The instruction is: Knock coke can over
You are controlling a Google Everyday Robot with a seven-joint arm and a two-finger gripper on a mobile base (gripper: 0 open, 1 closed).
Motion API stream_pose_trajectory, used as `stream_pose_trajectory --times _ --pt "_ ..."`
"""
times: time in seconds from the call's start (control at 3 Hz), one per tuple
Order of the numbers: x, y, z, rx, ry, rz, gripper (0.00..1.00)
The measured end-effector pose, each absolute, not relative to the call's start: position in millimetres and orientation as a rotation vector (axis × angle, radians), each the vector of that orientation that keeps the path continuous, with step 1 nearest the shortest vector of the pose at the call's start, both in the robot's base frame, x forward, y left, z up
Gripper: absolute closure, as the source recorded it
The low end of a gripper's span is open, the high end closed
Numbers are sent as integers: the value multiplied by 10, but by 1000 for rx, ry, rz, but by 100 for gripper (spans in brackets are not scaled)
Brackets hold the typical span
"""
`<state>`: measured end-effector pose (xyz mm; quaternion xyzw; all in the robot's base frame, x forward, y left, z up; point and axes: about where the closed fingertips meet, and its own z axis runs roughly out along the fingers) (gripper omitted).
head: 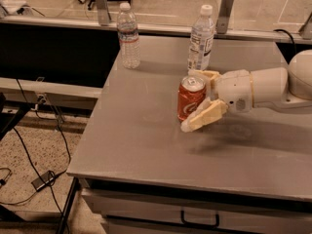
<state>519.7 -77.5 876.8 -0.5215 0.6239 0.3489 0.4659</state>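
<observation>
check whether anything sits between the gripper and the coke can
Nothing visible does. The gripper is right at the coke can, with its open jaws on either side of it: one by the can's top, one low in front. The nearer water bottle stands behind the can, not between them.

The red-orange coke can (190,95), silver top up, stands upright on the tabletop (141,135) between the spread fingers (207,115) of the tool (188,101).

Glossy coke can (190,103); seemingly plastic gripper (188,100) around.
</observation>
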Motion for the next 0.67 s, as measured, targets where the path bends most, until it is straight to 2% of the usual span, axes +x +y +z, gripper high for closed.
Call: stream_pose_trajectory --times 0.33,0.67 --pt "5245 -800 8644 -1184 1517 923 0" --pt "5270 -835 8604 -1103 1499 971 18"
